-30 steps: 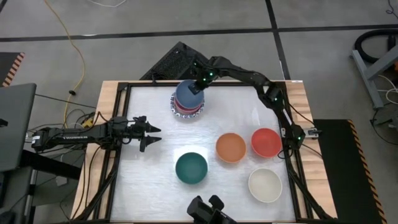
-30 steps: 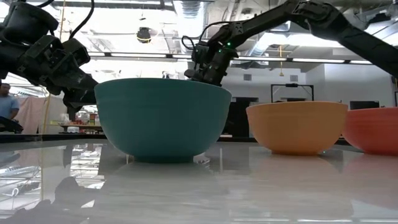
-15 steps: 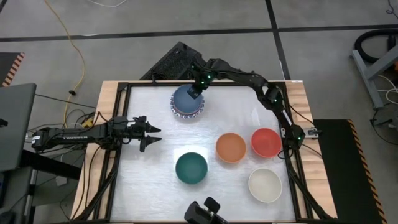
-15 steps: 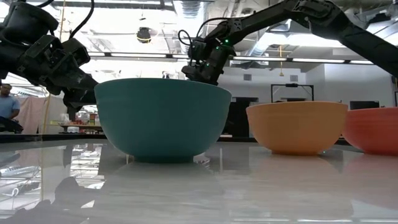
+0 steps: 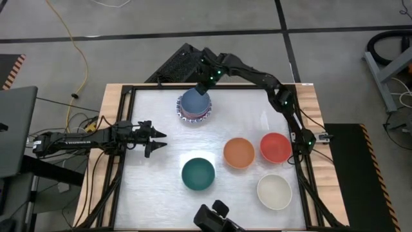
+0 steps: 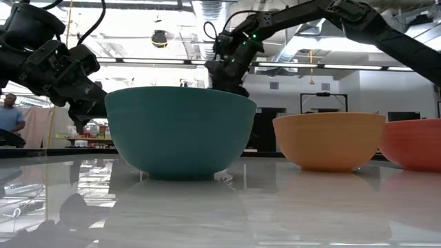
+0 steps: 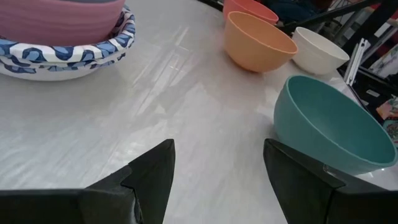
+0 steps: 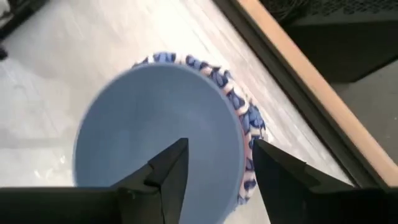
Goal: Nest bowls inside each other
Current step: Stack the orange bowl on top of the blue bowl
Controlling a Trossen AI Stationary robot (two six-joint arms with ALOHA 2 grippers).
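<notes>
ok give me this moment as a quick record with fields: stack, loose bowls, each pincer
stack: blue bowl on top, nested in patterned-rim bowls
loose bowls: dark green bowl, orange bowl, red bowl, cream bowl
right pincer: open, above the blue bowl's rim
left pincer: open, empty, at the table's left side

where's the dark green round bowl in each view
High view: dark green round bowl, low centre, nearest the left gripper.
Low view: large, centre-left.
Left wrist view: at right.
Right wrist view: not in it.
Shared landmark: orange round bowl beside it.
</notes>
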